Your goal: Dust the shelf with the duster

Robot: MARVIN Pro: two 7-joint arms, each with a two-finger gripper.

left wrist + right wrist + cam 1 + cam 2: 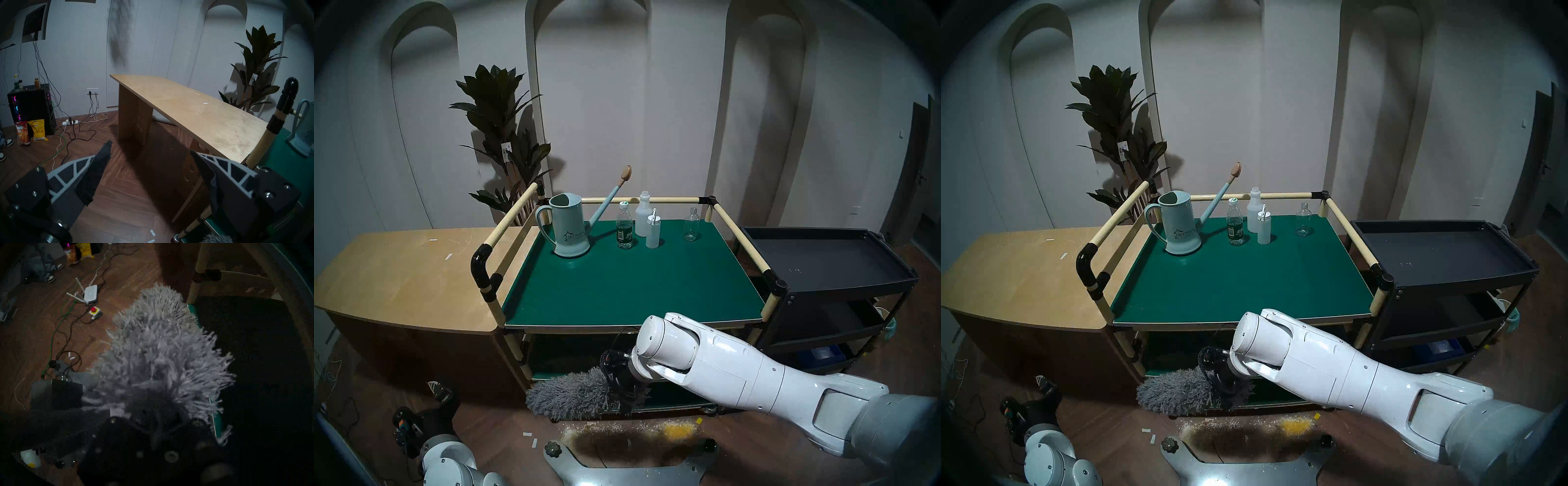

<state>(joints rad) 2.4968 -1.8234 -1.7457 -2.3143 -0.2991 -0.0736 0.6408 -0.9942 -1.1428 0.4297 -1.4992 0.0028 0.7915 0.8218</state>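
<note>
The shelf (636,281) is the dark-green top board of a cart with cream tubes; lower green tiers sit beneath it. The grey fluffy duster (565,395) is held up in front of the lowest tier, its head overhanging the left front corner. My right gripper (621,383) reaches below the top board and is closed on the duster's right end, its fingers buried in fluff. In the right wrist view the duster (161,348) runs straight away from the gripper. My left gripper (150,146) is open and empty, low beside the cart's left side.
A pale-blue watering can (568,225), plastic bottles (624,230) and a glass bottle (691,225) stand at the back of the top board. A black tray cart (823,261) is on the right, a wooden counter (405,271) on the left. Yellow powder (677,431) lies on the floor.
</note>
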